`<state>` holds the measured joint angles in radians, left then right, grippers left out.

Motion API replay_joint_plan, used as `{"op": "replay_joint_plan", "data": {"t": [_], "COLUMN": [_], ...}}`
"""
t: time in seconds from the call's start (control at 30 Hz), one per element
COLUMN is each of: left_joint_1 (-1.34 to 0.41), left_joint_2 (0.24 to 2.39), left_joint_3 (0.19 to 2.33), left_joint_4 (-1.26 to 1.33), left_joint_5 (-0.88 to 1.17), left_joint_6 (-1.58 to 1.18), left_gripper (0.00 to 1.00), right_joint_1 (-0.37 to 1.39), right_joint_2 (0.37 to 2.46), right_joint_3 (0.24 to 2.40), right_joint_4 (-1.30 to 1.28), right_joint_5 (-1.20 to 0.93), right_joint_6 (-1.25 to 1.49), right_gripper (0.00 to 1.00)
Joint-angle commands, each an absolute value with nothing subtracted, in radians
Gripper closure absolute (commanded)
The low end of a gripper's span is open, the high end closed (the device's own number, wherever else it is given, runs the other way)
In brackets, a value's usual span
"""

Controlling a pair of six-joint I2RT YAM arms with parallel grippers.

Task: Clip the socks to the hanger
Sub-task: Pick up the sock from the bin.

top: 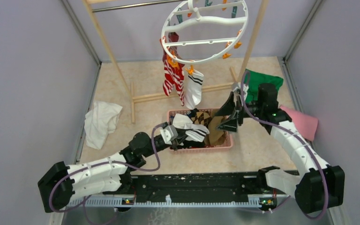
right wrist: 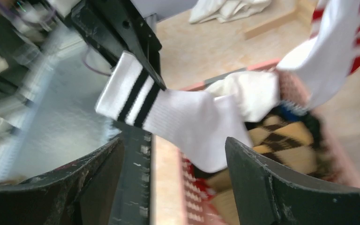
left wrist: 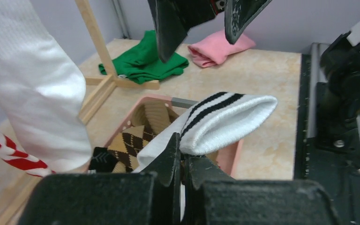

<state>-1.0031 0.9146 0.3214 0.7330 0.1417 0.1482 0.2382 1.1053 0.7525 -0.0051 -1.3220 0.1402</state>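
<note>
The work area is enclosed on three sides by plain pale lavender walls [top: 28, 70]. Metal posts [top: 82, 33] stand in the two far corners. The counter [top: 262, 145] has a beige, marbled surface. A wooden rack [top: 105, 42] stands at the far half of the counter: two slanted uprights, a low cross rail [top: 183, 92] between them, and a metal rod [top: 131, 5] across the top. A black plate [top: 197, 187] runs along the near edge. Lighting is even and diffuse; shadows are soft.
</note>
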Motion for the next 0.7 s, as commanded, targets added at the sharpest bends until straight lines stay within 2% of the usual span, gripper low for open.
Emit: {"op": "replay_joint_plan", "data": {"t": [0.0, 0.07, 0.23, 0.5, 0.67], "left_joint_1": [-0.938, -0.914, -0.881, -0.875, -0.875], "left_joint_2": [0.904, 0.933, 1.039, 1.144, 1.184], "left_joint_3": [0.333, 0.346, 0.435, 0.521, 0.542], "left_joint_4": [0.743, 0.773, 0.764, 0.754, 0.758], "left_joint_5": [0.334, 0.407, 0.485, 0.434, 0.434], "left_joint_6": [-0.158, -0.239, -0.433, -0.634, -0.653], "left_gripper": [1.0, 1.0, 1.0, 1.0, 1.0], "right_joint_1": [0.214, 0.214, 0.249, 0.355, 0.359], "right_joint_2": [1.039, 1.04, 1.059, 1.046, 1.037], "right_joint_3": [0.93, 0.943, 0.975, 0.955, 0.949], "right_joint_4": [-0.811, -0.899, -0.951, -0.835, -0.738], "right_joint_5": [-1.379, -1.358, -1.38, -1.315, -1.3], "right_joint_6": [-1.074, -1.262, -1.369, -1.195, -1.066], "right_gripper": [0.21, 0.21, 0.21, 0.25, 0.33]}}
